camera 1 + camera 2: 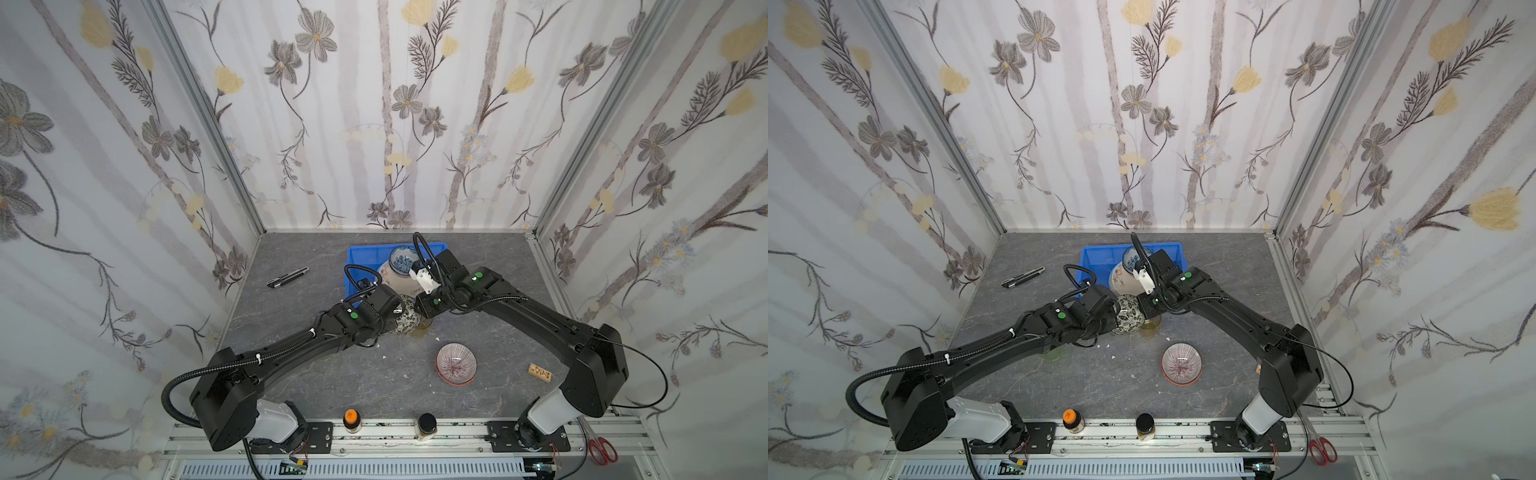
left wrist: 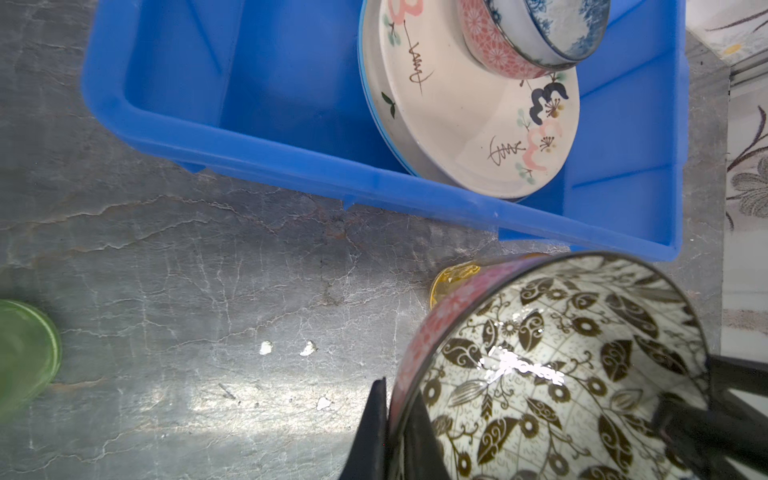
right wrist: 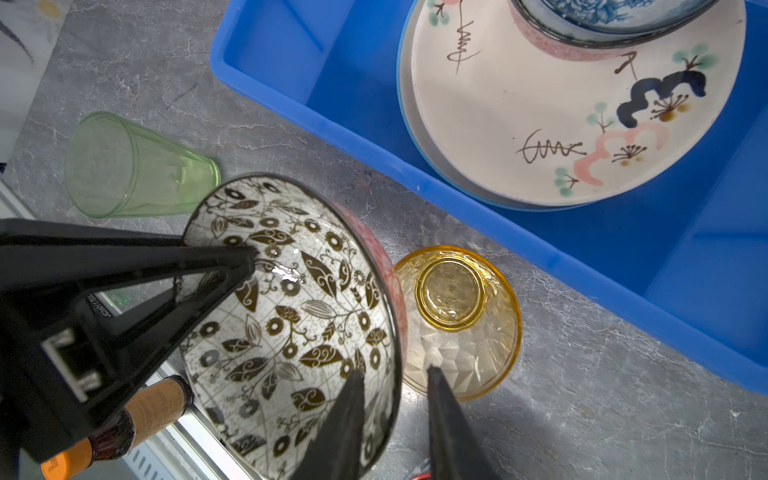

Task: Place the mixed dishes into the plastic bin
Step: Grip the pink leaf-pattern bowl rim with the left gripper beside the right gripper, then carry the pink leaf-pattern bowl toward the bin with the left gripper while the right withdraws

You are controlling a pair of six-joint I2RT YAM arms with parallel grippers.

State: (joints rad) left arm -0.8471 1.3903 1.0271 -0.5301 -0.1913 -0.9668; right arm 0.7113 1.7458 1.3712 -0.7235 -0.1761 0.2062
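Note:
The black-white leaf bowl [image 1: 409,322] [image 1: 1128,319] [image 2: 552,361] [image 3: 291,324] hangs tilted just in front of the blue plastic bin [image 1: 365,253] [image 1: 1096,257] [image 2: 249,137] [image 3: 332,120]. My left gripper [image 2: 392,386] is shut on its rim. My right gripper [image 3: 395,372] stands open astride the opposite rim, not touching it. In the bin lies a cream plate [image 2: 457,116] [image 3: 540,116] with a blue floral bowl [image 1: 403,259] [image 2: 552,25] on it. An amber tumbler [image 3: 457,320] [image 1: 1150,326] stands below the bowl. A green tumbler [image 3: 133,166] [image 2: 25,353] stands upright. The pink-striped bowl [image 1: 457,363] [image 1: 1181,363] sits on the table.
A black pen-like tool [image 1: 287,277] lies left of the bin. Two jars [image 1: 351,419] [image 1: 426,424] stand at the front rail, red scissors [image 1: 600,449] at the front right. A small wooden block [image 1: 540,371] lies under the right arm.

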